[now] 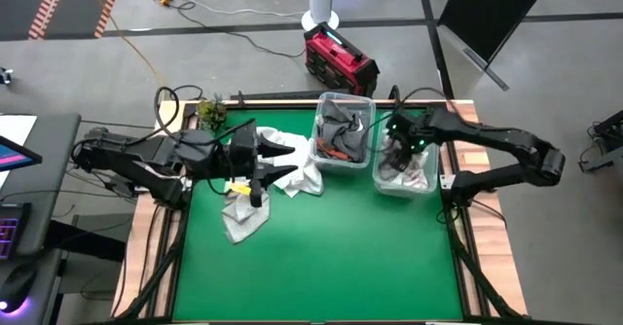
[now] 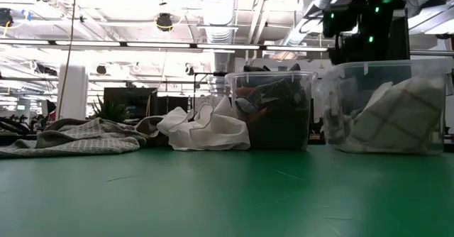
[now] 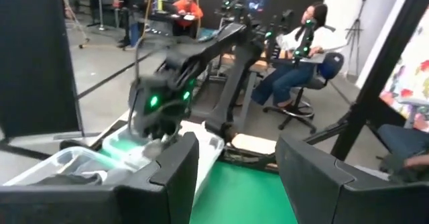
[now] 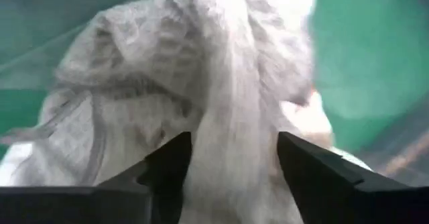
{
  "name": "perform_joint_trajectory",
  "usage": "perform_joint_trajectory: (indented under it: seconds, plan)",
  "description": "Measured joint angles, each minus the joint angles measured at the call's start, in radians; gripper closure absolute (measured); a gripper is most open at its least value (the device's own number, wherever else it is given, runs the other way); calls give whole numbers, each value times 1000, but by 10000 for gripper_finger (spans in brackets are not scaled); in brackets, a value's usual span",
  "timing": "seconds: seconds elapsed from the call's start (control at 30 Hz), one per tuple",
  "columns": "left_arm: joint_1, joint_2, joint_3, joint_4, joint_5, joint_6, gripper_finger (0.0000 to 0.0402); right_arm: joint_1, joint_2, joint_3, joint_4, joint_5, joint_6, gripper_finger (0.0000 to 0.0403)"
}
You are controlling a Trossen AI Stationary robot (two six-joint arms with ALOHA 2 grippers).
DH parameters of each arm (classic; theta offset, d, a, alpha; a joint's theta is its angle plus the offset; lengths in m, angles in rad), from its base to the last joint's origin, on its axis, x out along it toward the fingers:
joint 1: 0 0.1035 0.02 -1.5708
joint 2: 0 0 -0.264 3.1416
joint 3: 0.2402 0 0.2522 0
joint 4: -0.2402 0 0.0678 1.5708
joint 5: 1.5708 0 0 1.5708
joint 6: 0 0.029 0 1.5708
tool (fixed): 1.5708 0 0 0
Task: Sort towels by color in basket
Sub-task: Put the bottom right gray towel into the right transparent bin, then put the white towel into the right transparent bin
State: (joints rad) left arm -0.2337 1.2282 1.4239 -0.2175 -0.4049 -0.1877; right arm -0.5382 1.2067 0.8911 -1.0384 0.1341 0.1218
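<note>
- Right gripper [image 1: 397, 152] over the right bin [image 1: 428, 184], fingers spread, checked towel [image 2: 397, 113] lying inside.
- Lift straight up so cloth doesn't snag.
- Left gripper [image 1: 282, 153] spread, empty, above table towels [image 1: 277, 164].

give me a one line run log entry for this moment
right gripper: open over right bin, checked towel inside | left gripper: open, above white towel | grey towel: on table

Two clear plastic bins [image 1: 343, 99] [image 1: 425, 183] stand side by side at the green table's [image 1: 341, 257] far edge, each holding towels, with a crumpled white towel [image 1: 292, 164] and a light grey towel [image 1: 243, 216] lying left of them.
</note>
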Motion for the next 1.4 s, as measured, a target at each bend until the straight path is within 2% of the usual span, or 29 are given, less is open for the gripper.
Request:
perform_joint_trajectory:
  seconds: [0.17,0.33,0.47,0.6,0.7,0.8,0.97,1.07,1.27,1.4]
  plan:
    - [37,0,0,-87,-1,-19,212,-13,-59,132,-99,36,3,121]
    - [93,0,0,-262,-23,-173,212,-5,-144,262,-96,74,76,119]
    - [112,-1,-37,-438,-77,-253,212,57,-240,308,32,74,141,119]
    - [129,0,-169,-538,-125,-338,212,159,-328,308,220,75,190,119]
    - [157,1,-296,-475,-120,-412,212,252,-359,308,332,104,219,120]
    - [190,1,-419,-341,-63,-419,212,366,-362,308,405,180,228,120]
    - [263,1,-550,-191,-38,-350,212,534,-316,308,437,356,221,121]
    - [311,1,-611,-104,-47,-267,212,598,-273,308,457,417,222,121]
    - [375,36,-748,116,-55,-208,212,677,-155,308,551,449,234,121]
    - [375,120,-773,180,-4,-184,212,699,-94,308,595,450,237,121]
